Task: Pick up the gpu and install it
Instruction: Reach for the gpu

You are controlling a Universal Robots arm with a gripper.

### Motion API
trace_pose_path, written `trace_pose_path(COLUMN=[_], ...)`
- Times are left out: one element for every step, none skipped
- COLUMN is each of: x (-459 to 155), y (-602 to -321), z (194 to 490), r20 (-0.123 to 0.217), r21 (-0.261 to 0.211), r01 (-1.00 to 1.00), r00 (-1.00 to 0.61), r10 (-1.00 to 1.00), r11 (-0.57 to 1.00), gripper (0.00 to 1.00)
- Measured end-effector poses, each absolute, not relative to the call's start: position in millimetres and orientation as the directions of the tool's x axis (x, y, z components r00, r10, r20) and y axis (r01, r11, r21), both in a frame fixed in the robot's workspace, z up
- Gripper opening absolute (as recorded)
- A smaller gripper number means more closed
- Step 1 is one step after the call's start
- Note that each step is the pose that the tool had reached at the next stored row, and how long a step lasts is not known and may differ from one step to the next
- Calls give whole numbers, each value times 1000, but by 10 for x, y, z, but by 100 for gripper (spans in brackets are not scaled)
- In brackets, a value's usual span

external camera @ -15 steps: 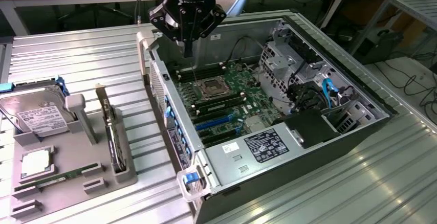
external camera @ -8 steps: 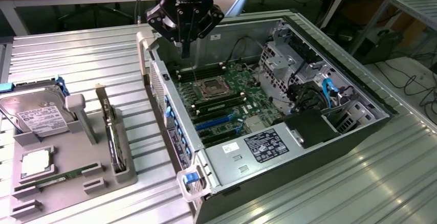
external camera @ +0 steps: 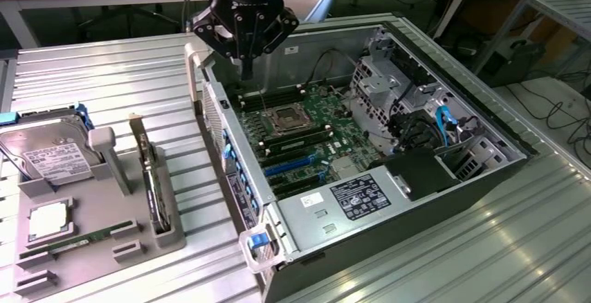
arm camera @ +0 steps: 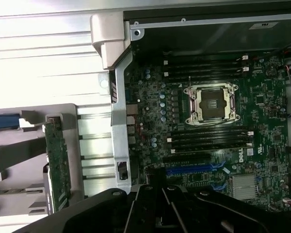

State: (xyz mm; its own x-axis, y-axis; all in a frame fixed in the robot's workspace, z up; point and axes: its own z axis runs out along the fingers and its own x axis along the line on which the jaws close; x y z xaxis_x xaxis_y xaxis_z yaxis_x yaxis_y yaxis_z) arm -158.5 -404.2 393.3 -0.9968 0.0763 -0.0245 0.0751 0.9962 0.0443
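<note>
Open PC case (arm camera: 120,138): mobo (arm camera: 266,111) w/ bare CPU socket (arm camera: 211,102) between 2 banks of RAM slots (arm camera: 208,138); blue PCIe slots (arm camera: 194,171) near a silver heatsink (arm camera: 242,187). Outside the case wall, gpu (arm camera: 57,165) stands on edge in grey holder (arm camera: 19,150) on ribbed metal tabletop (arm camera: 39,53). Dark gripper (arm camera: 157,206) over mobo, jaws closed.

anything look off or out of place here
Nothing stands out. The gpu stands on edge in its slot in the grey holder, with the hard drive beside it. The case lies open on its side, its board exposed. No spill or damage shows. The shut gripper hangs over the case.
</note>
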Motion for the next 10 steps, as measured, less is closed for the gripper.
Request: trace_pose_path(x=[-1595,-1604,-1616,-1624,-1631,-1638,-1646,-1655,-1662,-1670], y=[-4044,-4046,-4049,-4051,-4053,-4055,-4057,-4059,-4061,-4063], z=[3933,3933,3933,3933,3933,3933,3933,3933,3933,3933], r20=[-24,-24,-24,-24,-24,-24,-25,-24,-24,-24], r21=[44,44,44,44,44,44,44,44,44,44], r01=[75,75,75,75,75,75,75,75,75,75], r00=[-997,-997,-997,-997,-997,-997,-997,-997,-997,-997], r10=[76,76,76,76,76,76,76,76,76,76], r11=[996,996,996,996,996,996,996,996,996,996], gripper=[11,11,11,11,11,11,11,11,11,11])
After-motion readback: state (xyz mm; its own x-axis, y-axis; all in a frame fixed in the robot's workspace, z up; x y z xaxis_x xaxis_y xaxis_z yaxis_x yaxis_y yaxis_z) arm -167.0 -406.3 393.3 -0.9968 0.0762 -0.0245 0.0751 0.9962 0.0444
